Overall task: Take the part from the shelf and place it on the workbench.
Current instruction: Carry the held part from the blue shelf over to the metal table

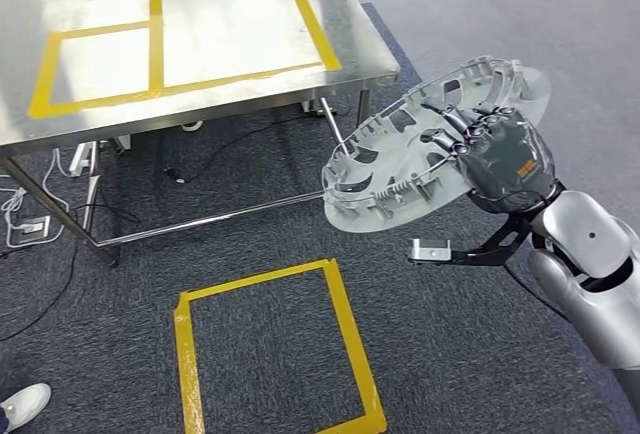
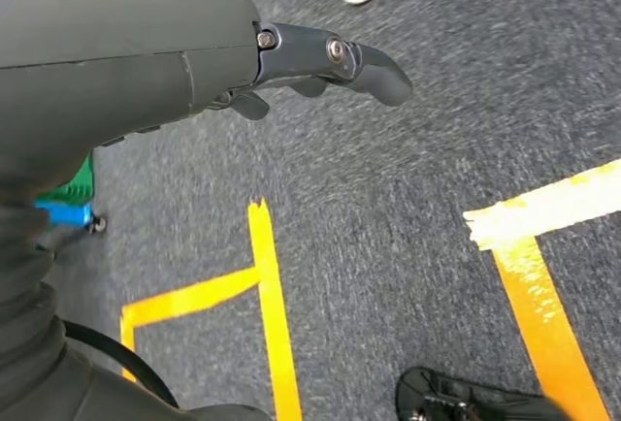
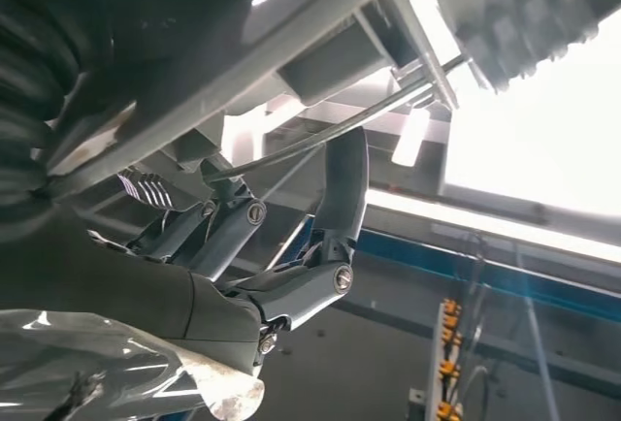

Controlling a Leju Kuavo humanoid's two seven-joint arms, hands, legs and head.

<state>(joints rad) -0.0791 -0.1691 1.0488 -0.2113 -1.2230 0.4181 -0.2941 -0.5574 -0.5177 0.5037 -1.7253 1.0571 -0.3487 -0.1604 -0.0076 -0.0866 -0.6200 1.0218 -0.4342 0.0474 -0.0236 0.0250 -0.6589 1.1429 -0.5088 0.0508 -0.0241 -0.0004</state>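
From the head view I see my right hand [image 1: 504, 159] gripping the part [image 1: 423, 149], a grey, round, slotted disc, with the fingers curled over its upper face. The part hangs tilted in the air over the dark carpet [image 1: 468, 354], off the near right corner of the steel surface [image 1: 226, 29] and not touching it. Yellow tape rectangles [image 1: 162, 34] mark the surface, and a yellow tape square [image 1: 272, 354] lies on the carpet. A white shoe [image 1: 23, 406] shows at the lower left edge.

In the left wrist view my left hand [image 2: 322, 57] holds nothing, its fingers curled and close together above the carpet and yellow tape lines [image 2: 271, 305].

In the right wrist view my right hand's fingers [image 3: 314, 280] hook around the part's ribbed underside [image 3: 330, 72], clamped on it.
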